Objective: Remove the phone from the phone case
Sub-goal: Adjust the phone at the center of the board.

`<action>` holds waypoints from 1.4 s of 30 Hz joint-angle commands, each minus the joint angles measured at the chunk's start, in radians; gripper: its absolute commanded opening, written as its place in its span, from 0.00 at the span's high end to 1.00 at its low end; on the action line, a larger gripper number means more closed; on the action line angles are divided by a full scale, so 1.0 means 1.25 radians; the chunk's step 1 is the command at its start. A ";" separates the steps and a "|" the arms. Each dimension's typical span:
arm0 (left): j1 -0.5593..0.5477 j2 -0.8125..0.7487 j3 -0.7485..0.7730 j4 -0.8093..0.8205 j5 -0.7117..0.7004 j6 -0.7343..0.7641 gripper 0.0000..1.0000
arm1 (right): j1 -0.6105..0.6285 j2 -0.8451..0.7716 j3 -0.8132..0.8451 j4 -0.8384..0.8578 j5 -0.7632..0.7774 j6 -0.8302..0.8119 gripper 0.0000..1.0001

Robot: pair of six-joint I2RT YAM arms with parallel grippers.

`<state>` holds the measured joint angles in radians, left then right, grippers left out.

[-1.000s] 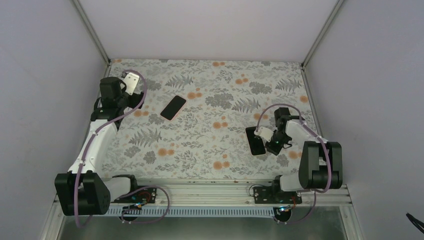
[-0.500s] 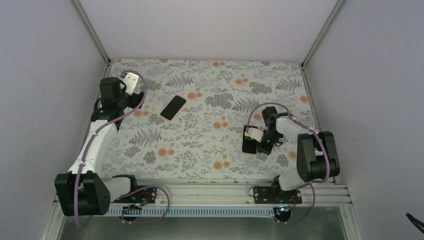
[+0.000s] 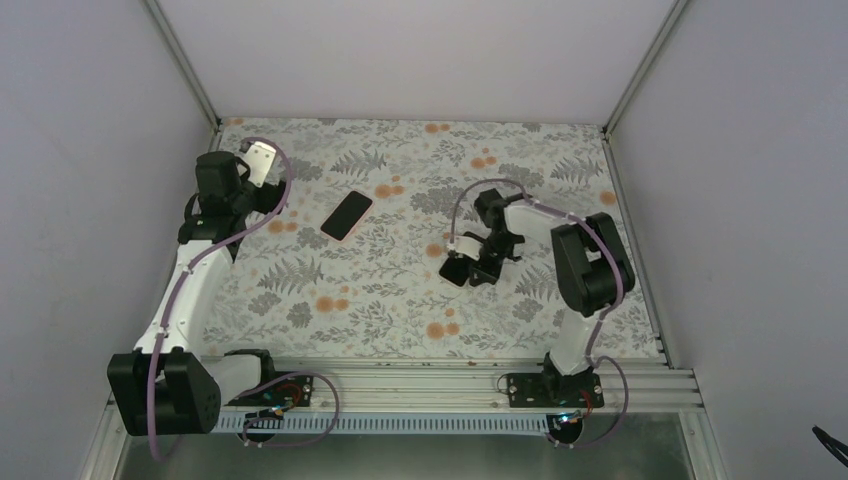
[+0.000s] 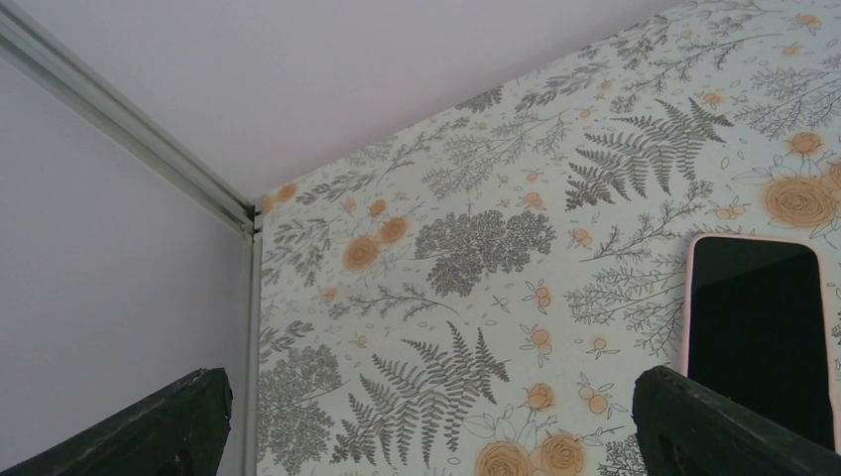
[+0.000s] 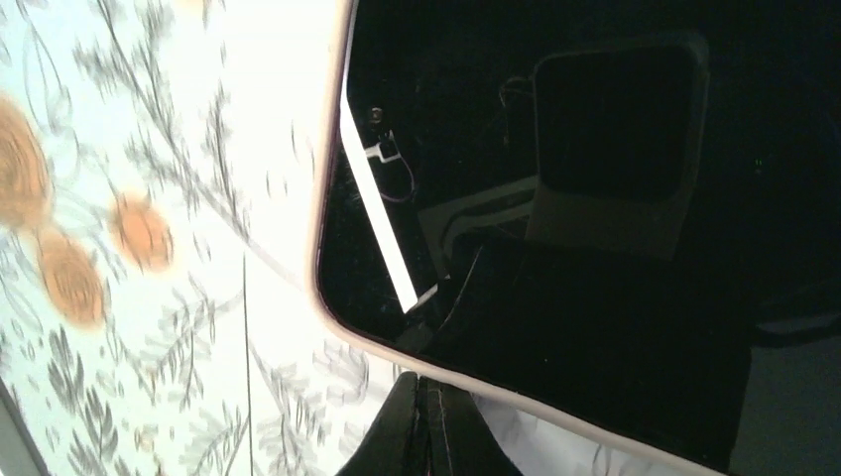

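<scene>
You are getting soft, even overhead light across the worktop (image 3: 400, 300), with shadows falling faint. In your right wrist view, the phone (image 5: 595, 248) is throwing a bright glare streak toward nine o'clock, and the floral print there is smearing with blur.

Floral-print table (image 3: 400, 290) boxed in by plain lilac walls (image 3: 400, 50).

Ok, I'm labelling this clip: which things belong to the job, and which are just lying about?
Job: slim black glossy phone in its thin pale pink case, held by the right gripper.
Lying about: second black pale-rimmed phone on the floral tablecloth, near the open left gripper.
</scene>
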<state>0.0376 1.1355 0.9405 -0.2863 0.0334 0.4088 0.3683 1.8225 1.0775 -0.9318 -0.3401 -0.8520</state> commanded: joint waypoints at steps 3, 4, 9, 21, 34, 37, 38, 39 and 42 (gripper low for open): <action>0.005 -0.032 -0.009 0.001 -0.012 0.022 0.00 | 0.058 0.110 0.130 -0.024 -0.113 -0.006 0.96; 0.005 -0.037 -0.010 0.002 -0.010 0.025 0.00 | 0.070 0.126 0.155 -0.039 -0.121 -0.009 0.96; 0.007 -0.039 -0.012 0.004 0.002 0.031 0.00 | 0.131 0.171 0.201 -0.066 -0.126 -0.013 0.96; 0.008 -0.017 -0.016 0.017 0.003 0.019 0.00 | 0.176 0.229 0.333 0.040 -0.030 0.068 0.96; 0.010 -0.032 -0.028 0.006 0.038 0.037 0.00 | 0.188 0.260 0.554 -0.156 -0.167 -0.012 0.24; 0.010 -0.055 -0.041 0.002 0.076 0.063 0.00 | 0.170 0.183 0.496 -0.114 -0.092 -0.012 0.00; 0.010 -0.057 -0.044 0.000 0.086 0.066 0.00 | 0.161 0.157 0.473 -0.086 -0.048 0.001 0.00; 0.010 -0.058 -0.044 0.000 0.099 0.068 0.00 | 0.153 0.147 0.446 -0.050 0.002 0.014 0.00; 0.010 -0.051 -0.040 -0.013 0.144 0.075 0.00 | 0.132 0.106 0.363 0.043 0.117 0.034 0.00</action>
<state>0.0441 1.0813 0.8936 -0.2878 0.1177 0.4706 0.5758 2.0239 1.6379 -1.0180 -0.3874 -0.8368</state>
